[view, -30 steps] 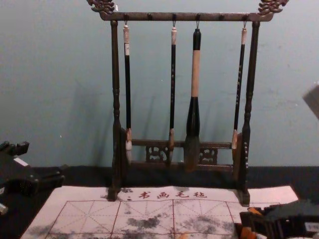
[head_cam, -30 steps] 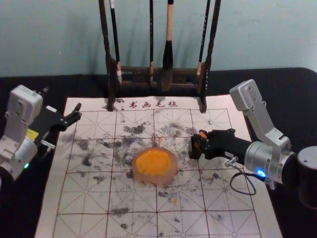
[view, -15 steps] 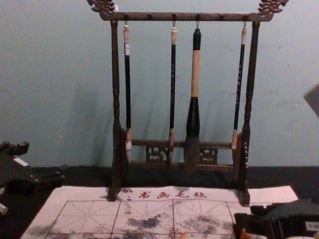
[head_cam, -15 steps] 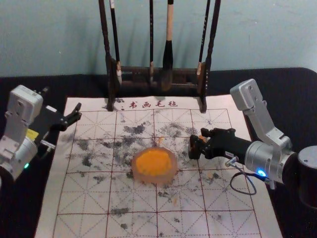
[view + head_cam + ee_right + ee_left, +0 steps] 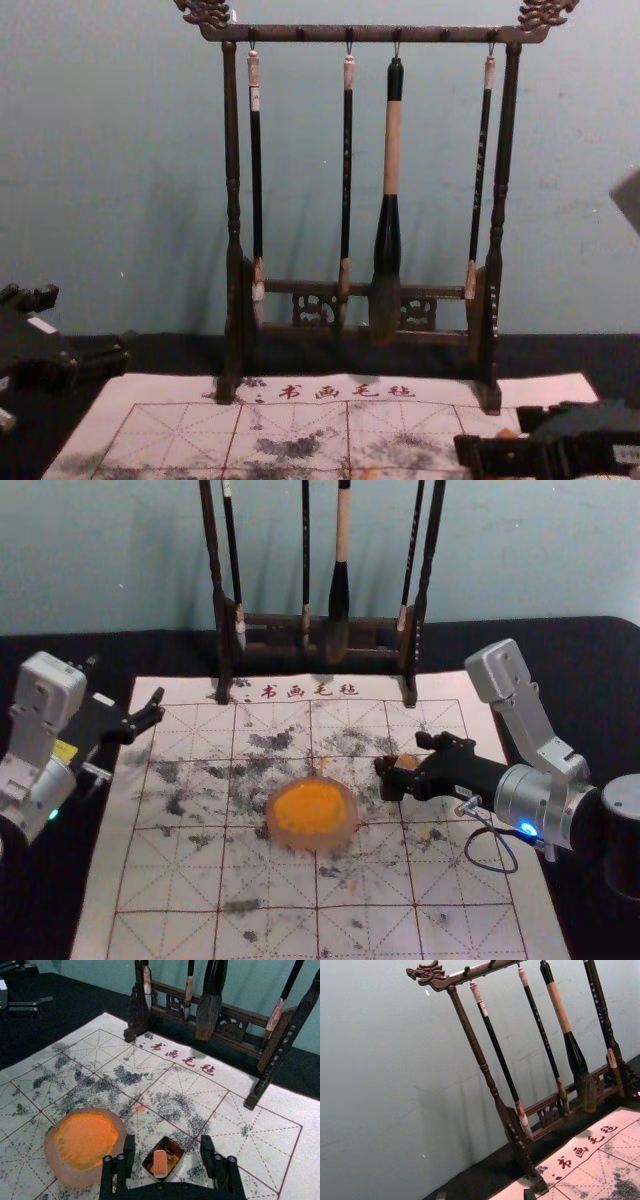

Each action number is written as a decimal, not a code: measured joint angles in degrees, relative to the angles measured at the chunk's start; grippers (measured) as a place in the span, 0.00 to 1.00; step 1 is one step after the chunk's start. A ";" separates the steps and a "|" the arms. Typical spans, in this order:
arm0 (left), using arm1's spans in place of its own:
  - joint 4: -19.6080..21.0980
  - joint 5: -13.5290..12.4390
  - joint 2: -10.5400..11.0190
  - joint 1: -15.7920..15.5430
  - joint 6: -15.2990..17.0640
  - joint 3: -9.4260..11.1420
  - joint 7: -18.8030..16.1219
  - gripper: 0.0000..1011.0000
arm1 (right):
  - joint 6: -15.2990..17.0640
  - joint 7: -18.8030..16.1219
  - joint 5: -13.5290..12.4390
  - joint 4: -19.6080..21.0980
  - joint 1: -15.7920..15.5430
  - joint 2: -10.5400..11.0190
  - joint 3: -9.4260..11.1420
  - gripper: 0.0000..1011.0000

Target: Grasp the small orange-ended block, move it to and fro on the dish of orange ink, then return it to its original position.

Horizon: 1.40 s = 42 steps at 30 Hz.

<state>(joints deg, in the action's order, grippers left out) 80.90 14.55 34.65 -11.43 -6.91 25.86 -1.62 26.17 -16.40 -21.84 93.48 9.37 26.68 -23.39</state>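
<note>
The right tool (image 5: 400, 755) is spread wide to the right of the ink dish (image 5: 312, 843), its 2 black fingers on either side of the small rectangular block (image 5: 160, 1163), whose flat end is orange; the block sits in a glossy, square holder (image 5: 172, 1176). The dish is round and frosted, with thick orange ink (image 5: 308, 806). Beneath it lies a smudged, red-gridded mat (image 5: 270, 885). Beyond the dish stands a carved dark-wood rack (image 5: 275, 620) with 4 hanging brushes (image 5: 391, 150). Parked far left of the dish, the left tool (image 5: 158, 707) is wide too.
</note>
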 joint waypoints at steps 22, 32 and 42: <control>0.00 0.00 0.00 0.00 0.00 0.00 0.00 0.99 | -30.05 6.55 8.17 -2.43 -6.19 -4.04 5.91 0.99; 0.00 0.00 0.00 0.00 0.01 0.00 0.00 0.99 | -37.86 13.40 16.56 -10.56 -7.20 -6.59 7.24 0.99; 0.00 0.00 0.00 0.00 0.00 0.00 0.00 0.99 | -37.79 13.46 17.45 -11.74 -7.17 -6.85 7.27 0.99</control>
<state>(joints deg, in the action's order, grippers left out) 80.90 14.55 34.65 -11.43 -6.91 25.86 -1.62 -11.61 -2.94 -4.39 81.74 2.20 19.82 -16.12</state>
